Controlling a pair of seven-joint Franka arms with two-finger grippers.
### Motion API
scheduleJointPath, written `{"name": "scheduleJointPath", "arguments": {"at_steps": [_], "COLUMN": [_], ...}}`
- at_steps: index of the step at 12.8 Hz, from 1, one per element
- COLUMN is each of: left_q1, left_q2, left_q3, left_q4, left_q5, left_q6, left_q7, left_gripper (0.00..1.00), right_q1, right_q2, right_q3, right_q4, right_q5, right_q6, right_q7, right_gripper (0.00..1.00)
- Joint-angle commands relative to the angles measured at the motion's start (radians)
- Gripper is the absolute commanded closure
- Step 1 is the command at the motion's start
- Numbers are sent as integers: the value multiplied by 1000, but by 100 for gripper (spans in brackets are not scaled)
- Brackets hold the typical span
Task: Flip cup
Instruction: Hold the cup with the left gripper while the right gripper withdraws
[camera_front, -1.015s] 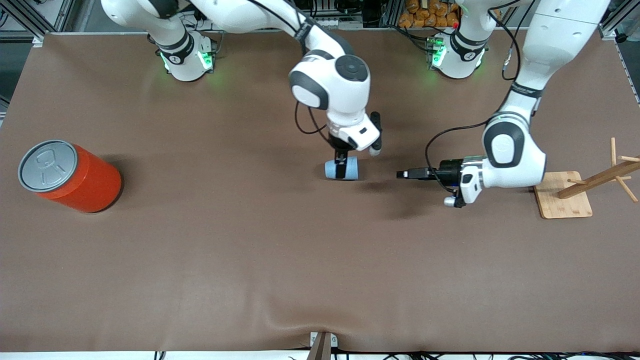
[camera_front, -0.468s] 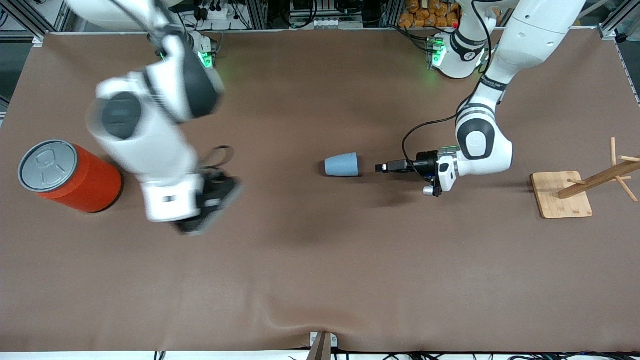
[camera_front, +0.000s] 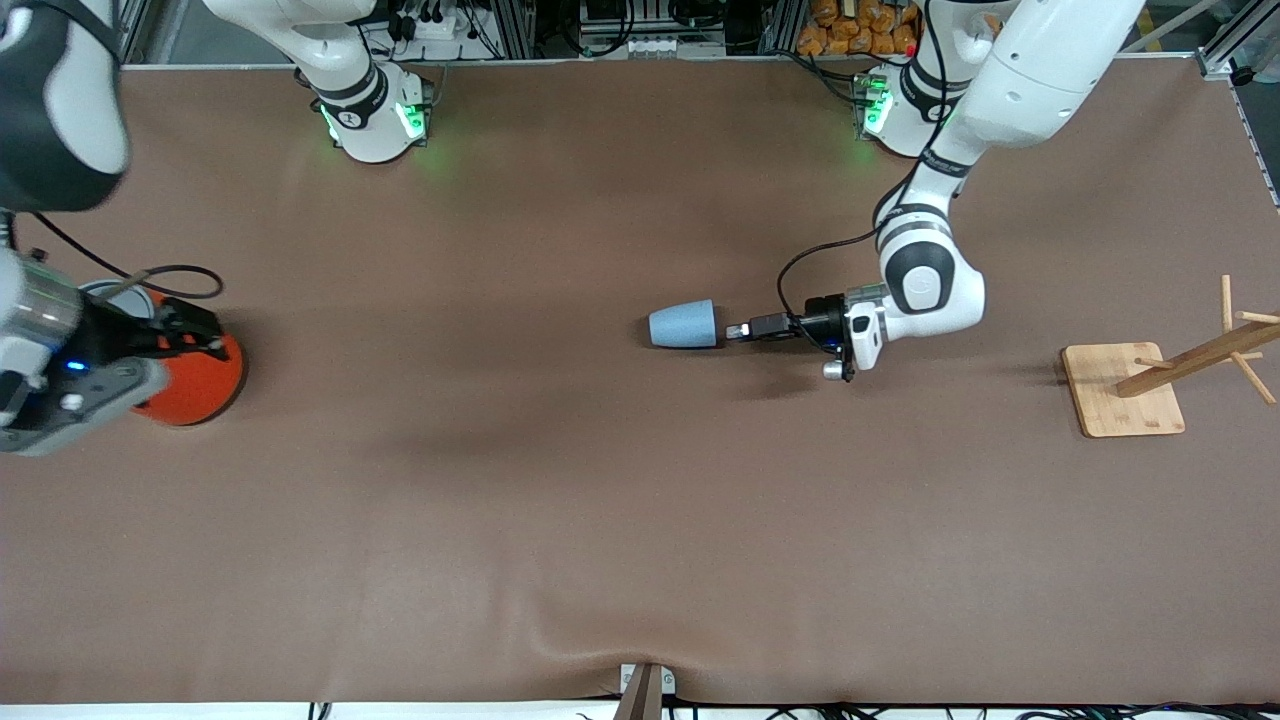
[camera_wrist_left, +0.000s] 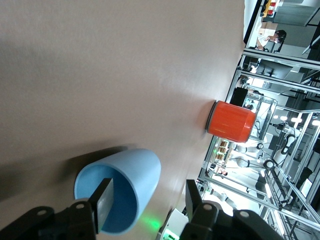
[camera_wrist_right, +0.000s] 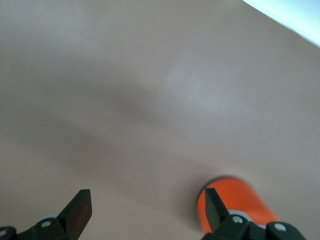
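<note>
Brown table (camera_front: 600, 520): cup (camera_front: 684, 325) on side, mouth facing my left gripper (camera_front: 738, 330), fingers part-open just short of rim; right gripper (camera_front: 185, 335) wide over can (camera_front: 205, 385).

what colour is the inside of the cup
A darker blue than its light-blue outside; the cup shows this best in the left wrist view.

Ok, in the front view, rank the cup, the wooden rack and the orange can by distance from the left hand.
1. Cup: at the left hand, both fingers just outside its mouth.
2. Wooden rack: toward the left arm's end of the table.
3. Orange can: at the right arm's end.
</note>
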Motion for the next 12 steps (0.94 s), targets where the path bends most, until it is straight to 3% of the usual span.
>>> {"name": "scheduleJointPath", "arguments": {"at_steps": [1, 3, 6, 7, 10, 12], "left_q1": [-26, -28, -29, -29, -52, -69], "left_q2": [-10, -17, -17, -16, -10, -5], "left_q3": [-1, -2, -27, -39, -43, -43], "left_q4": [-25, -53, -68, -68, -63, -56], "left_q5": [-37, -37, -67, -84, -124, -155], "left_q6": [36, 36, 36, 38, 39, 39], "left_q7": [24, 24, 27, 27, 27, 27], "left_gripper": [35, 35, 37, 39, 42, 53], "right_q1": [11, 31, 22, 24, 8, 23], "right_q2": [-104, -205, -392, -411, -359, -325], "right_q3": [8, 12, 8, 9, 5, 6], "right_q4": [-61, -174, -468, -512, -416, -292], "right_q5": [27, 27, 28, 28, 10, -30], "right_q6": [-62, -34, 138, 160, 158, 94], "right_q7": [372, 638, 663, 656, 592, 561], "right_gripper": [0, 0, 0, 0, 0, 0]}}
